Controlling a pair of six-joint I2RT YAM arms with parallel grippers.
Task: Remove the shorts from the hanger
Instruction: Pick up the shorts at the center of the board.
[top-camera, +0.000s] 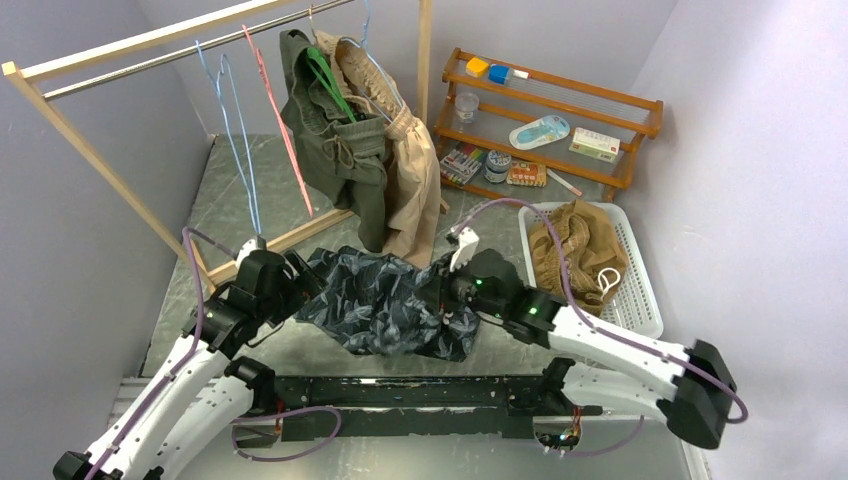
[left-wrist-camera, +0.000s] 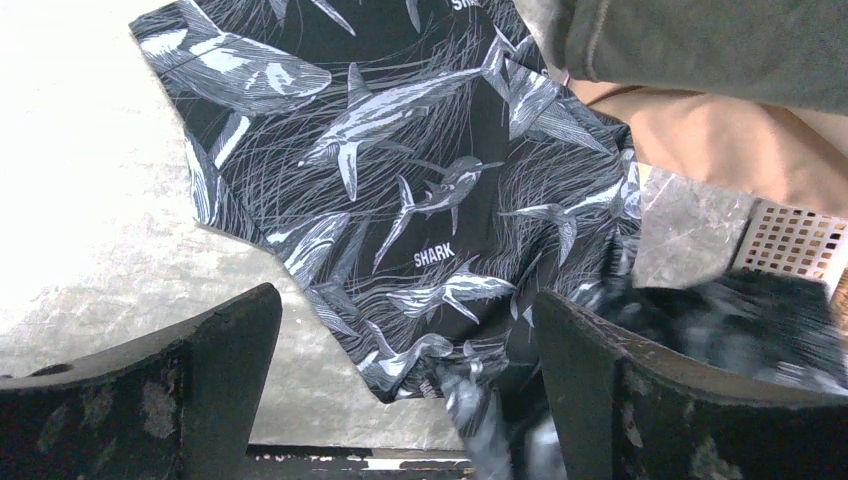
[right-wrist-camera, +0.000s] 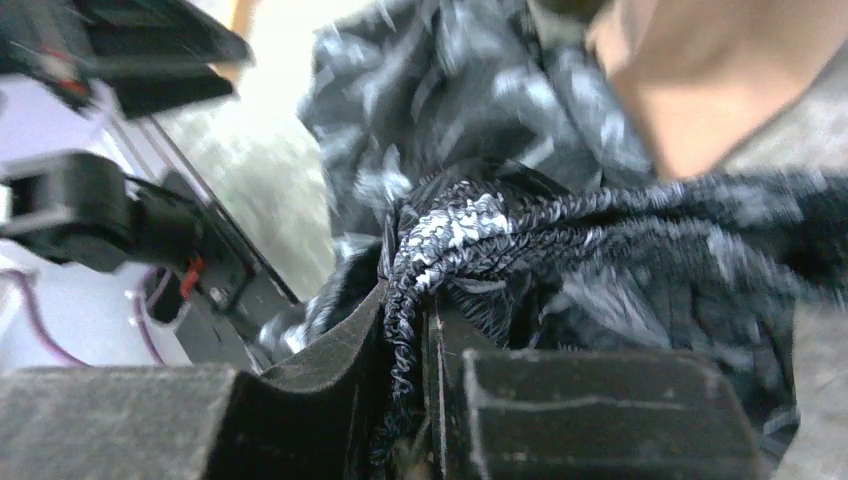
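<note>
Dark navy shorts (top-camera: 385, 300) crumpled mid-bench (top-camera: 230, 190), right tool (right-wrist-camera: 405, 330) clamped on their waistband at their 3 o'clock edge, left tool (left-wrist-camera: 405, 340) spread apart at their 9 o'clock edge, olive shorts (top-camera: 335, 140) and beige shorts (top-camera: 410, 170) hanging at 12 o'clock, tan-brown shorts (top-camera: 575, 255) in the tray (top-camera: 640, 300) at 3 o'clock.

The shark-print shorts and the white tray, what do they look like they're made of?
The shark-print shorts look like thin, matte woven cloth: they crease and drape softly, with a gathered elastic waistband. The white tray looks like rigid plastic: a smooth rim and a regular grid of holes.
</note>
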